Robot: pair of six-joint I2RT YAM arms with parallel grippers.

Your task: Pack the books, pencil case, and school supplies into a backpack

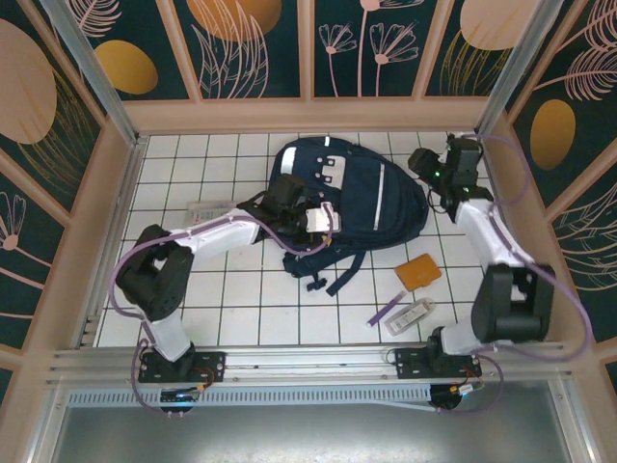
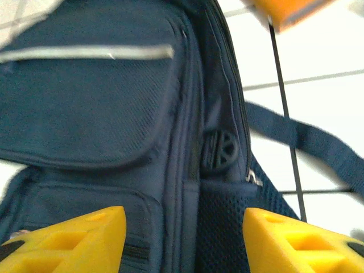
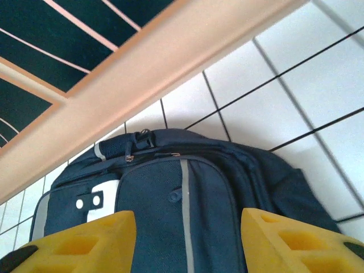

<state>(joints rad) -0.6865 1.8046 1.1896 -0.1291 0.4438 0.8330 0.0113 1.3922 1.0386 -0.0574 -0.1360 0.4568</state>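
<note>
The backpack (image 1: pixel 371 188) lies flat at the middle of the worktop (image 1: pixel 241 299), towards the back edge, front pockets up and straps trailing towards the near edge. The left gripper (image 1: pixel 321 219) hangs over the backpack's near-left side. In the left wrist view that gripper (image 2: pixel 183 227) is spread wide, its yellow fingers (image 2: pixel 85 239) apart with nothing between them but navy fabric (image 2: pixel 114 102) below: a pocket with a grey strip (image 2: pixel 85 52) and a round dark fitting (image 2: pixel 219 151) by the seam. A strap (image 2: pixel 301 139) runs off across the white tiles.

On the far side, the right gripper (image 1: pixel 426 162) sits just off the backpack's right edge, near the back-right corner. Its wrist view shows the gripper (image 3: pixel 187 219) spread too, fingers (image 3: pixel 79 239) apart and empty, looking along the backpack (image 3: pixel 210 187) towards the back wall.

The orange book (image 1: pixel 418 272) lies on the tiles right of the straps, and shows as an orange corner (image 2: pixel 284 8) at the top of the left wrist view. Closer to the near edge, the pen (image 1: pixel 386 311) lies at an angle with a clear pack (image 1: pixel 415 313) just beside it. A pale item (image 1: pixel 204 207) rests left of the backpack, too small to make out.
</note>
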